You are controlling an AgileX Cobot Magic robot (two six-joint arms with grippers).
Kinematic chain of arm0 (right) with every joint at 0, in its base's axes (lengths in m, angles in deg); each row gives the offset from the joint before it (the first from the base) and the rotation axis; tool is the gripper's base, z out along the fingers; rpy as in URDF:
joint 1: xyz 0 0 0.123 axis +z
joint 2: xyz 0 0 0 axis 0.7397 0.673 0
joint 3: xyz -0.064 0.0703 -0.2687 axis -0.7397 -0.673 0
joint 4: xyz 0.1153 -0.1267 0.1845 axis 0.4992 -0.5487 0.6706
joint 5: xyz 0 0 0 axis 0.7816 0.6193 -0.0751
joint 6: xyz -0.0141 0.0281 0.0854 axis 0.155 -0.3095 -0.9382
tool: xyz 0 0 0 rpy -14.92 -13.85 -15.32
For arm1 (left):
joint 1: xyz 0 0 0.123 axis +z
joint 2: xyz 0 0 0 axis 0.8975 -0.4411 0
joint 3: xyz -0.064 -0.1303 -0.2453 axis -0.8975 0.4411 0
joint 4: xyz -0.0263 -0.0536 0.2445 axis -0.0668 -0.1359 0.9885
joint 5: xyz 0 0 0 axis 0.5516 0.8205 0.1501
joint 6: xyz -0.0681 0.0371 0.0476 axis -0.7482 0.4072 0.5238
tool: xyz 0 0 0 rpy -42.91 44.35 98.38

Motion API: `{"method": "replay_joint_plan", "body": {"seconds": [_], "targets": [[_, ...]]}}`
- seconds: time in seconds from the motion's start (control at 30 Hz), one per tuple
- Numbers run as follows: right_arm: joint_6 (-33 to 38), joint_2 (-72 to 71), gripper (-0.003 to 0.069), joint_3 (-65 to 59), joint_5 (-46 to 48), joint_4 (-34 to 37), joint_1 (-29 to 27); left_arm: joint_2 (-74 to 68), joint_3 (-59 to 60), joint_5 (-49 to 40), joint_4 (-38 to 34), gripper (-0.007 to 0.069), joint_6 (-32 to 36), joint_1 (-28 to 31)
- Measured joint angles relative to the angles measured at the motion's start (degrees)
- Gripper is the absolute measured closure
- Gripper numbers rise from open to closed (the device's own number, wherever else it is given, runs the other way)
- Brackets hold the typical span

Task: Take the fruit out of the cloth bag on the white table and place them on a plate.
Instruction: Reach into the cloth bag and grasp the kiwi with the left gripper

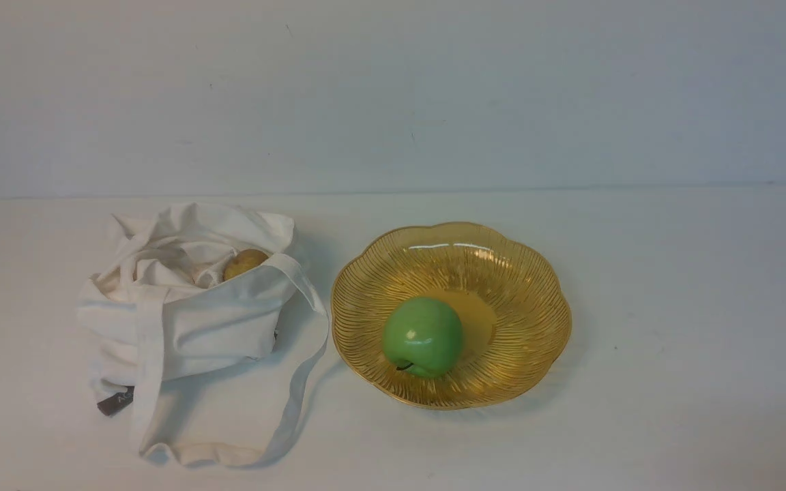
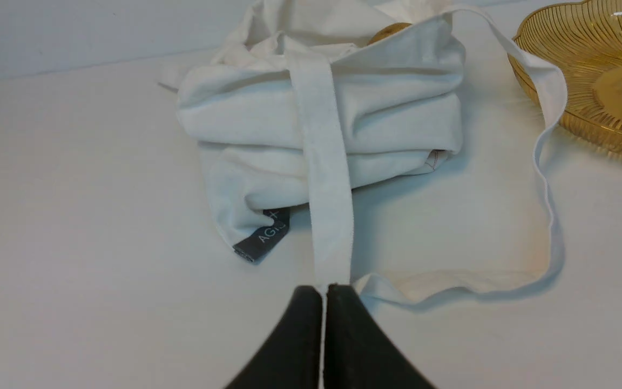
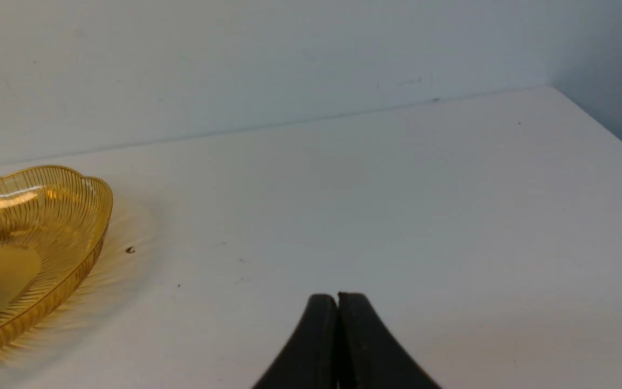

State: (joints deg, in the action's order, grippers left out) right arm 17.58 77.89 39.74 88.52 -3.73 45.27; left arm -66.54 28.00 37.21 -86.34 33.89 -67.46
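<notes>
The off-white cloth bag [image 1: 188,314] lies crumpled on the left of the white table [image 1: 673,307], its long strap [image 1: 297,402] looped toward me and its dark tag [image 1: 114,402] at the near corner. The yellow-brown fruit [image 1: 245,263] peeks out of the bag's open top; it also shows in the left wrist view [image 2: 389,32]. The amber ribbed plate [image 1: 529,286] stands right of the bag and holds a glossy green apple [image 1: 424,337]. My left gripper [image 2: 324,289] is shut and empty, short of the strap [image 2: 324,162]. My right gripper [image 3: 337,297] is shut and empty over bare table, right of the plate [image 3: 73,216]. Neither gripper shows in the front view.
A plain wall [image 1: 393,95] runs along the table's far edge. The table's right edge [image 3: 602,127] shows in the right wrist view. A small dark speck [image 3: 129,249] lies beside the plate.
</notes>
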Motion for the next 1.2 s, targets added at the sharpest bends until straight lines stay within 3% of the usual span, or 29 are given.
{"method": "replay_joint_plan", "body": {"seconds": [1.0, 1.1, 1.2], "targets": [[0.05, 0.00, 0.0674, 0.00, 0.00, 0.00, 0.00, 0.00, 0.00, 0.07, 0.00, 0.0632, 0.05, 0.00], [0.05, 0.00, 0.0674, 0.00, 0.00, 0.00, 0.00, 0.00, 0.02, 0.99, -1.87, 0.0632, -0.08, 0.00], [0.05, 0.00, 0.0674, 0.00, 0.00, 0.00, 0.00, 0.00, 0.13, 3.46, -8.52, 0.0632, -1.74, 0.00]]}}
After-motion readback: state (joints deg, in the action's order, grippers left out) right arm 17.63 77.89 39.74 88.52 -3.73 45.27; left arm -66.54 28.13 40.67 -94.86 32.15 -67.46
